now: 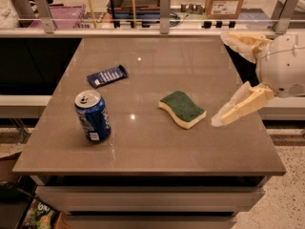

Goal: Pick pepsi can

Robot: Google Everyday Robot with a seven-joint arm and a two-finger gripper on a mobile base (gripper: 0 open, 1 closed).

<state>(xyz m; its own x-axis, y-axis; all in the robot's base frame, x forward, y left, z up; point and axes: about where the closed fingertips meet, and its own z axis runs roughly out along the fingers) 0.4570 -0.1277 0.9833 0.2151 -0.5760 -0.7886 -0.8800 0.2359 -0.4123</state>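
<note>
We see our jaws hanging over the right edge of the surface (167, 61), spread wide and empty. Far to their left the pepsi can (93, 116) stands upright. A green sponge (182, 109) lies between, nearer the jaws. A dark-blue wrapper (107, 75) lies behind the can.

pepsi can (93, 116): glossy metal | table (167, 56): smooth, polished | sponge (182, 108): rough top | end effector (220, 79): matt plastic, at table's right edge
</note>
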